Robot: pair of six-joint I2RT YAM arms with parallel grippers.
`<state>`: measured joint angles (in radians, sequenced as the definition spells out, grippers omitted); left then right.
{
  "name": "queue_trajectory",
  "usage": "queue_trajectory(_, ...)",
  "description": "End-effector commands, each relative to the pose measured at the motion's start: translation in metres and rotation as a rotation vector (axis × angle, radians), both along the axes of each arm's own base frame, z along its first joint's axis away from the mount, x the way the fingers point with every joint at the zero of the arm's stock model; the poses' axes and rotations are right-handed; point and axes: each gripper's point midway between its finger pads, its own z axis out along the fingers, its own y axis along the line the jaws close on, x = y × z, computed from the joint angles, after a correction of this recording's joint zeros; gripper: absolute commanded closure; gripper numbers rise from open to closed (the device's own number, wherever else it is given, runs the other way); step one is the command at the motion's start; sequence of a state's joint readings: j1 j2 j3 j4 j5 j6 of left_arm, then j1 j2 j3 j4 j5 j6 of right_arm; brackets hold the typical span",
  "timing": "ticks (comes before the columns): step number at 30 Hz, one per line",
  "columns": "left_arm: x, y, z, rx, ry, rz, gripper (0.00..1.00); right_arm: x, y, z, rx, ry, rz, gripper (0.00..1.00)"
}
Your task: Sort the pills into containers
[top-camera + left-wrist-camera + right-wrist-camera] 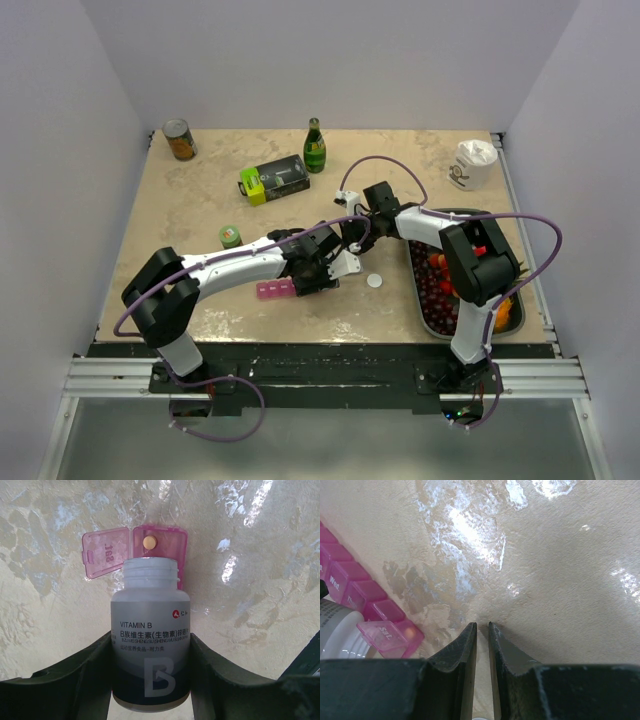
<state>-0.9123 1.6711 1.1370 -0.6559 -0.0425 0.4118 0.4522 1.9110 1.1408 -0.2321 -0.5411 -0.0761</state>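
The tabletop (200, 220) is wide, pale and shiny. On it, near the middle and close to the arms, lie the containers (273, 290). They are a slim, see-through pink strip of little boxes with day names on the lids. The strip looks light and stiff, so a bump could make it slide. The best place to hold it is probably across its long thin sides.

The end box is open, and its lid (102, 550) is flipped to one side. The left fingers (85, 675) pinch a smooth white vitamin bottle (150, 610) by its sides. Its cap is off and its mouth is at the edge of the open box.

The right fingers (462, 650) are almost pressed together just beside the strip, with nothing seen between them. One tiny round tan pill (149, 542) sits in the open box. It looks hard and would probably roll easily.
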Motion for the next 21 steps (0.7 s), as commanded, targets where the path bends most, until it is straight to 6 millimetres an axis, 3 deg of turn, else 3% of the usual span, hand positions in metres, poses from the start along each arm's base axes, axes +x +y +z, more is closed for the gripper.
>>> queue_trajectory(1, 0.0091, -0.0091, 0.0133, -0.011, -0.042, -0.016, 1.00, 0.0082, 0.0010, 0.0025, -0.007, -0.027, 0.010, 0.80)
queue_trajectory(21, 0.0094, -0.0094, 0.0129, 0.004, -0.043, -0.020, 1.00, 0.0080, 0.0009, 0.0021, -0.008, -0.025, 0.011, 0.80)
